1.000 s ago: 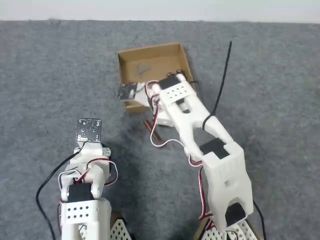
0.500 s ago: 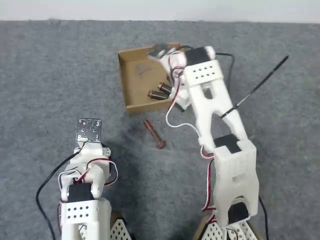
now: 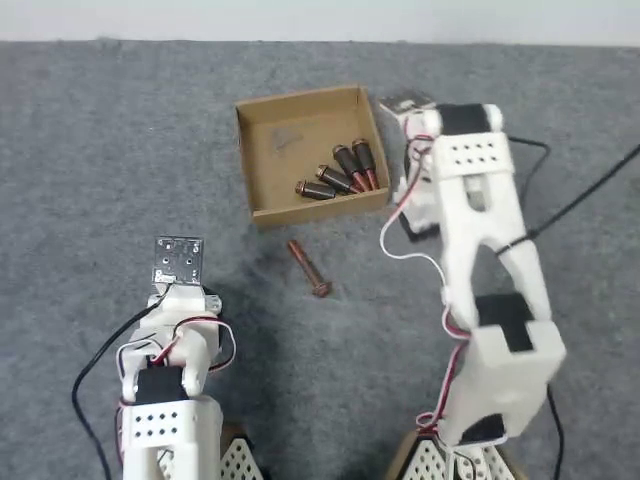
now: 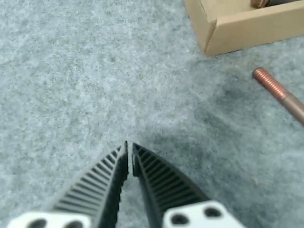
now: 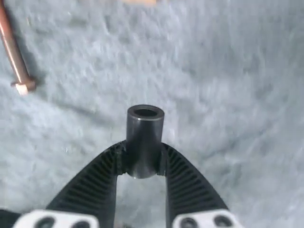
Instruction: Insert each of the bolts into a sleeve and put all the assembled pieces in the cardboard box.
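Bolt (image 3: 308, 267) check: where does the loose one lie? — Logger

On the grey carpet (image 3: 120, 150), just in front of the cardboard box (image 3: 280, 150) and apart from its front wall. It lies flat with the head end pointing away from the box. Bare shank, no sleeve on it. — Spotter

And the sleeve? — Logger

One dark sleeve (image 5: 145, 137) sits in the right gripper (image 5: 141, 152). The jaws are clamped on its lower half, with the open bore facing up toward the wrist camera and nothing in it. It hangs over carpet, off the box's right side in the high view. The bolt is near, not touching. — Spotter

Box contents? — Logger

Assembled pieces (image 3: 340, 178), dark sleeves with copper ends showing, bunched toward the box's right front corner. Three at least, perhaps four. They overlap, so I cannot fix the count. — Spotter

Left side? — Logger

The left gripper (image 4: 129, 147) has its jaws drawn together with nothing between them. It is low over the carpet on the near side of the box, with a box corner and the bolt's threaded end ahead of it. — Spotter

Progress, your judgement? — Logger

Mostly done, I judge. One pairing is left, this bolt into the held sleeve. That piece then goes into the box with the others. — Spotter
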`<move>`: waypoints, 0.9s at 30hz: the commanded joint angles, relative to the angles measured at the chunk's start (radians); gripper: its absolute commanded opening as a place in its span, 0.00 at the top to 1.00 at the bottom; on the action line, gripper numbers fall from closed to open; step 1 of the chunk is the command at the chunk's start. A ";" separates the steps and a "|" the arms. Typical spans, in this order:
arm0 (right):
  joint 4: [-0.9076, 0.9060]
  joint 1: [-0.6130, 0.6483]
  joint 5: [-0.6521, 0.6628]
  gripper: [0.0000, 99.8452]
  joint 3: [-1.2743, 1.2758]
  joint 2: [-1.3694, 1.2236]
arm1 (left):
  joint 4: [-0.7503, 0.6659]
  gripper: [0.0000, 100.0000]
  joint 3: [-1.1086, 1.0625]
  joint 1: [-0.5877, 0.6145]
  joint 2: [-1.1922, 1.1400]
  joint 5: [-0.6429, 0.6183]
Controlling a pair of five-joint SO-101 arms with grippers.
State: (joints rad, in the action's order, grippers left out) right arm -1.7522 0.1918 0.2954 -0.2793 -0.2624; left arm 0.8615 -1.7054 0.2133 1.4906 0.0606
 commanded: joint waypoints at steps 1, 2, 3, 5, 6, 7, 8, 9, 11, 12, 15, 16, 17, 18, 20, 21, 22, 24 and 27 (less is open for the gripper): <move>-0.033 -0.059 -0.015 0.99 0.101 0.163 | -0.029 0.99 0.021 0.005 0.023 0.005; -0.025 -0.076 -0.015 0.99 0.141 0.183 | -0.029 0.99 0.021 0.005 0.023 0.005; -0.013 -0.096 -0.015 0.99 0.184 0.205 | -0.029 0.99 0.021 0.005 0.023 0.005; 0.027 -0.136 -0.009 0.99 0.276 0.248 | -0.029 0.99 0.021 0.005 0.023 0.005; 0.053 -0.154 -0.008 0.99 0.325 0.272 | -0.029 0.99 0.021 0.005 0.023 0.005; 0.081 -0.174 -0.006 0.99 0.376 0.298 | -0.029 0.99 0.021 0.005 0.023 0.005; 0.110 -0.189 -0.006 0.99 0.425 0.325 | -0.029 0.99 0.021 0.005 0.023 0.005; 0.140 -0.203 -0.005 0.99 0.479 0.352 | -0.029 0.99 0.021 0.005 0.023 0.005; 0.205 -0.223 -0.005 0.99 0.586 0.409 | -0.029 0.99 0.021 0.005 0.023 0.005; 0.237 -0.229 -0.005 0.99 0.640 0.437 | -0.029 0.99 0.021 0.005 0.023 0.005; 0.332 -0.234 -0.005 0.99 0.792 0.507 | -0.029 0.99 0.021 0.005 0.023 0.005; 0.361 -0.236 -0.005 0.99 0.836 0.524 | -0.029 0.99 0.021 0.005 0.023 0.005; 0.390 -0.236 -0.005 0.99 0.878 0.539 | -0.029 0.99 0.021 0.005 0.023 0.005; 0.423 -0.236 -0.005 0.99 0.919 0.555 | -0.029 0.99 0.021 0.005 0.023 0.005; 0.470 -0.236 -0.005 0.99 0.987 0.581 | -0.029 0.99 0.021 0.005 0.023 0.005; 0.492 -0.232 -0.005 0.99 1.017 0.591 | -0.029 0.99 0.021 0.005 0.023 0.005; 0.512 -0.236 -0.005 0.99 1.039 0.601 | -0.029 0.99 0.021 0.005 0.023 0.003; 0.552 -0.237 -0.003 0.99 1.085 0.618 | -0.029 0.99 0.021 0.005 0.023 0.003; 0.624 -0.237 -0.003 0.99 1.163 0.644 | -0.029 0.99 0.021 0.005 0.023 0.003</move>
State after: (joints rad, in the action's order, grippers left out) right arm -1.1953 -0.0292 0.2923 0.8439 0.3099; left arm 0.8615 -1.7054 0.2133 1.4906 0.0606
